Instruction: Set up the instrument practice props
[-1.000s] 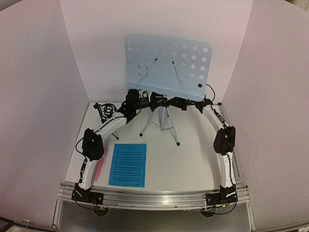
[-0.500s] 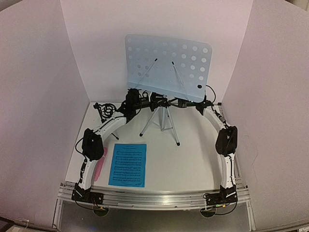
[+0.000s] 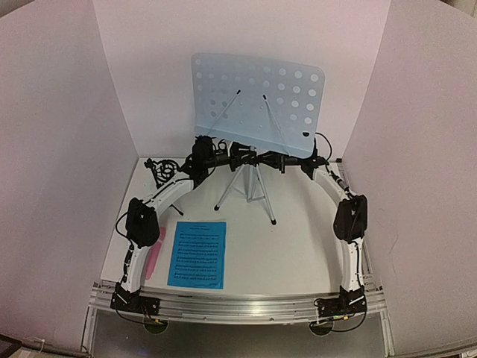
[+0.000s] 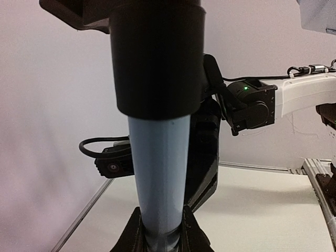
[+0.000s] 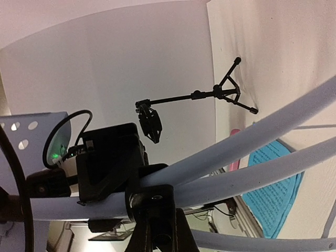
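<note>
White table [image 3: 298, 246], music stand [image 3: 257, 112] toward rear edge

Table [image 3: 298, 246], white top. Standing on it: music stand [image 3: 250, 186], silver tripod feet planted at mid-rear; black mic stand [image 3: 162, 171], rear left corner. Lying on it: blue sheet-music page [image 3: 197, 254], flat, front left of centre; pink microphone [image 3: 153, 257], just left of the page (upper end hidden).

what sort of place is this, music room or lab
Most likely a robot test cell, not a music room: plain white walls box in a table, a left arm and right arm are bolted to a rail at its near edge, and the music stand looks like a prop.
</note>
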### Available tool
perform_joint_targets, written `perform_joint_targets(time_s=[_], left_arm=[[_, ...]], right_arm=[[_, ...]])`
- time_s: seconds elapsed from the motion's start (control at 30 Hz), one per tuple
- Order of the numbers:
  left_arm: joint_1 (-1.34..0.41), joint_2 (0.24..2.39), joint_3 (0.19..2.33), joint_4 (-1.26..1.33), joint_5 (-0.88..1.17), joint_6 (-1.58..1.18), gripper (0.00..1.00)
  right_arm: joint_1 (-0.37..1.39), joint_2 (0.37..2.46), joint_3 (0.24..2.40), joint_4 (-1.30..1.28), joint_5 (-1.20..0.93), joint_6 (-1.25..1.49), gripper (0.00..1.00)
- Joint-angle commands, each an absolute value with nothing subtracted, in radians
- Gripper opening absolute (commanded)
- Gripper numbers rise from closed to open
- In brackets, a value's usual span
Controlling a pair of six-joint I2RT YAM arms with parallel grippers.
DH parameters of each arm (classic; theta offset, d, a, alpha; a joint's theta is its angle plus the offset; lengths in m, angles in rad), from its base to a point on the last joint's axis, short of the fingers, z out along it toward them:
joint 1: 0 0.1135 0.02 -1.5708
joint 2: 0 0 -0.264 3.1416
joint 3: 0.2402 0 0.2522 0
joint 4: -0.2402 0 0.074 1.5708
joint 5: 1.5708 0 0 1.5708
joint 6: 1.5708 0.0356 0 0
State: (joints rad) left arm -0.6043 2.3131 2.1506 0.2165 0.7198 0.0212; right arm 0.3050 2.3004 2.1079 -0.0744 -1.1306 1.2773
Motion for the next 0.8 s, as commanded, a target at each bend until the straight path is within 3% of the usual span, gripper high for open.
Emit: perform_joint_targets(time_s=[0.0, 0.17, 0.43, 0.5, 0.77], left_arm=[[-0.601, 2.324, 2.145, 0.218, 0.724, 0.107, 0.00], [-0.593, 2.321, 2.135, 0.200, 0.771, 0.099, 0.00], [-0.585, 2.319, 2.119, 0.245, 0.775, 0.049, 0.00], [-0.583, 2.319, 2.120, 0.247, 0.772, 0.045, 0.00], [-0.584, 2.335, 2.148, 0.246, 0.761, 0.022, 0.00]], right_arm=[[0.433, 2.303, 2.024, -0.204, -1.128, 1.533, 0.00], [0.431, 2.299, 1.970, -0.060, -1.162, 1.709, 0.00], [0.387, 2.301, 2.102, -0.053, -1.168, 1.677, 0.47], [0.362, 2.274, 2.100, -0.053, -1.163, 1.640, 0.53], [0.270, 2.143, 2.014, -0.054, -1.082, 1.202, 0.58]])
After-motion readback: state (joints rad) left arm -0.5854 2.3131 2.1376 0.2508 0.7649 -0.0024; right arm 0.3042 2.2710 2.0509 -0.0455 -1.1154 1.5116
